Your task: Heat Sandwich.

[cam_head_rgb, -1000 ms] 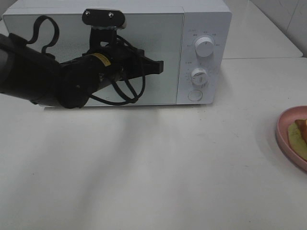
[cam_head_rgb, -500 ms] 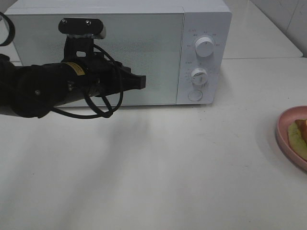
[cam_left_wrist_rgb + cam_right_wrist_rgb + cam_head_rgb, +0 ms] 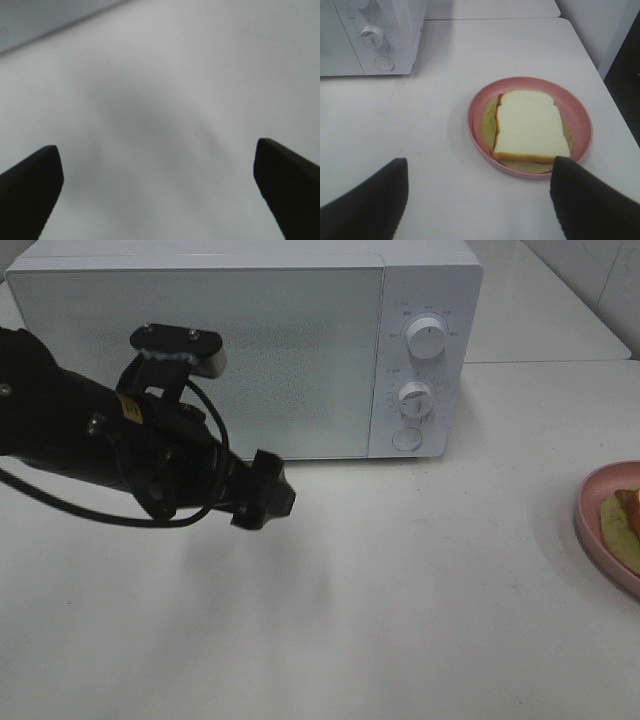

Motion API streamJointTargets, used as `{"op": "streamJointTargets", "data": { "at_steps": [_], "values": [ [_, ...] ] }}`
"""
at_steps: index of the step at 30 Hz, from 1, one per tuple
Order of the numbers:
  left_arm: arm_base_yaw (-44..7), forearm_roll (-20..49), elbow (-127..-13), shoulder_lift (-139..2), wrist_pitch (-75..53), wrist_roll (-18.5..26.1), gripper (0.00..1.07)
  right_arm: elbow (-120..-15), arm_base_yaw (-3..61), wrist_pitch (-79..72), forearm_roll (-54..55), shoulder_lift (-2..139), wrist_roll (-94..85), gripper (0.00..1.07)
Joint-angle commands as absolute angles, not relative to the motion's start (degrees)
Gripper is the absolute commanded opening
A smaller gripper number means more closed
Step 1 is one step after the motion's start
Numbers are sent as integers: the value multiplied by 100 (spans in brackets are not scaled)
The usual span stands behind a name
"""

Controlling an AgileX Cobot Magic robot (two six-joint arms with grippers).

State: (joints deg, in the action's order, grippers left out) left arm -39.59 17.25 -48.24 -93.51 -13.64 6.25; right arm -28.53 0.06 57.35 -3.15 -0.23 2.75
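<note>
The sandwich (image 3: pixel 530 124), a pale bread slice over orange-brown and yellow-green layers, lies flat on the round pink plate (image 3: pixel 476 120). From above, only its edge (image 3: pixel 622 522) shows at the far right on the plate (image 3: pixel 590 510). My right gripper (image 3: pixel 477 200) hovers open just short of the plate, with nothing between its fingers. The white microwave (image 3: pixel 300 340) stands at the back with its door closed. In front of the door, my left gripper (image 3: pixel 264 502) points down at the table. It is wide open and empty in the wrist view (image 3: pixel 160 190).
The microwave's two knobs (image 3: pixel 426 337) and round button (image 3: pixel 405 439) sit on its right panel. The white table (image 3: pixel 400 620) stretches between the microwave and the plate. The table's right edge (image 3: pixel 600 75) runs just to the right of the plate.
My left arm has drawn back from the microwave door and swung down and left toward the table. Its gripper has opened wide. The plate and sandwich have not moved.
</note>
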Motion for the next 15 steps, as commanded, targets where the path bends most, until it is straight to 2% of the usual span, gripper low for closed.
{"op": "streamJointTargets", "data": {
  "at_steps": [1, 3, 6, 8, 13, 14, 15],
  "values": [
    [-3776, 1662, -4796, -9167, -2149, 636, 99, -2853, -6, 5707, -321, -189, 246, 75],
    [-3707, 1667, -4796, -9121, -2355, 636, 99, -2853, -6, 5707, -321, -189, 246, 75],
    [-3260, 1673, -4830, -8955, -3140, 647, 98, -2853, -6, 5707, -321, -189, 246, 75],
    [-3163, 1673, -4830, -8909, -3283, 647, 98, -2853, -6, 5707, -321, -189, 246, 75],
    [-2384, 1541, -4830, -8411, -4246, 665, 98, -2853, -6, 5707, -321, -189, 235, 75],
    [-2384, 1541, -4830, -8411, -4246, 665, 98, -2853, -6, 5707, -321, -189, 235, 75],
    [-2063, 1450, -4830, -8199, -4492, 665, 98, -2853, -6, 5707, -321, -189, 235, 75]
  ]
}}
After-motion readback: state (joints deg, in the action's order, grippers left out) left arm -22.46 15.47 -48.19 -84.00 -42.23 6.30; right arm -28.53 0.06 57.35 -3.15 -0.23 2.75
